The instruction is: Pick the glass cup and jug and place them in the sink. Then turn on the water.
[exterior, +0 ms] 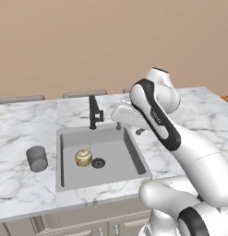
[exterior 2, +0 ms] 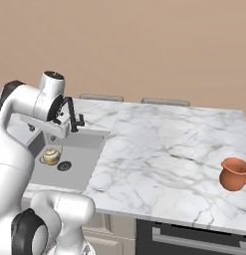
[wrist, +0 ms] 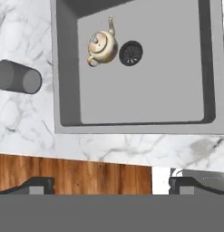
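The dark-grey glass cup [exterior: 37,158] stands upright on the marble left of the sink [exterior: 120,156]; in the hand view the glass cup [wrist: 17,77] is left of the sink [wrist: 154,90]. The orange jug [exterior 2: 234,174] sits far right on the counter, well away from the sink [exterior 2: 79,164]. My gripper [exterior: 129,129] hangs high above the counter's front edge, in front of the sink, pointing down, open and empty. In the right base view my gripper [exterior 2: 45,133] is in front of the basin. The fingertips [wrist: 38,183] stand wide apart around my gripper [wrist: 111,183]. No water runs.
A small golden teapot [exterior: 83,156] lies in the basin beside the round black drain [exterior: 98,162]; the hand view has the same teapot [wrist: 102,45]. Chair backs [exterior 2: 99,97] line the counter's far edge. Broad marble [exterior 2: 159,149] stretches between sink and jug.
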You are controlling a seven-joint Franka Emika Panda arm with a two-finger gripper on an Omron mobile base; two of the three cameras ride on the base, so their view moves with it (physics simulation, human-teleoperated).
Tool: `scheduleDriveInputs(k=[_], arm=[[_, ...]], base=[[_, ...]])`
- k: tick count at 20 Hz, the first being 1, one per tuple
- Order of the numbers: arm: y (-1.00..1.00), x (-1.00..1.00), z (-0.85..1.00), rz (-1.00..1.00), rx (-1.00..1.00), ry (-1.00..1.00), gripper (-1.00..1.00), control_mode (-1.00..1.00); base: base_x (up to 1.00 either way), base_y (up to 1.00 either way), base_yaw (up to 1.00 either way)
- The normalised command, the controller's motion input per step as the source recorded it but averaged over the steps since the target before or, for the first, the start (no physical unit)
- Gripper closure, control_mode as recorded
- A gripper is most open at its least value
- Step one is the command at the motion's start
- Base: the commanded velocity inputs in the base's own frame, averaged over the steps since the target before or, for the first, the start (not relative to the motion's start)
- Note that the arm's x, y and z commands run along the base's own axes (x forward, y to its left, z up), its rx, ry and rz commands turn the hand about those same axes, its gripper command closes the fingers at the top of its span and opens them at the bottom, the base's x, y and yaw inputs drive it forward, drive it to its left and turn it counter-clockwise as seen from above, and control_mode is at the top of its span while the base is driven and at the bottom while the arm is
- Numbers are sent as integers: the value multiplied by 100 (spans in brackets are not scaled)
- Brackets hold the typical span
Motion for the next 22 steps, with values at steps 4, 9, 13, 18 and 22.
scheduleDriveInputs(k=[4, 9, 13, 18, 22], arm=[[100, -19, 0, 0, 16, 22, -100, -100], [100, -4, -3, 0, 5, 17, -100, -100], [100, -3, -30, 0, 0, 13, -100, -100], [96, 0, -38, 0, 0, 1, -100, -100], [71, 16, -27, -3, 0, 0, -100, -100]], base=[[0, 0, 0], [0, 0, 0], [0, 0, 0], [0, 0, 0], [0, 0, 0]])
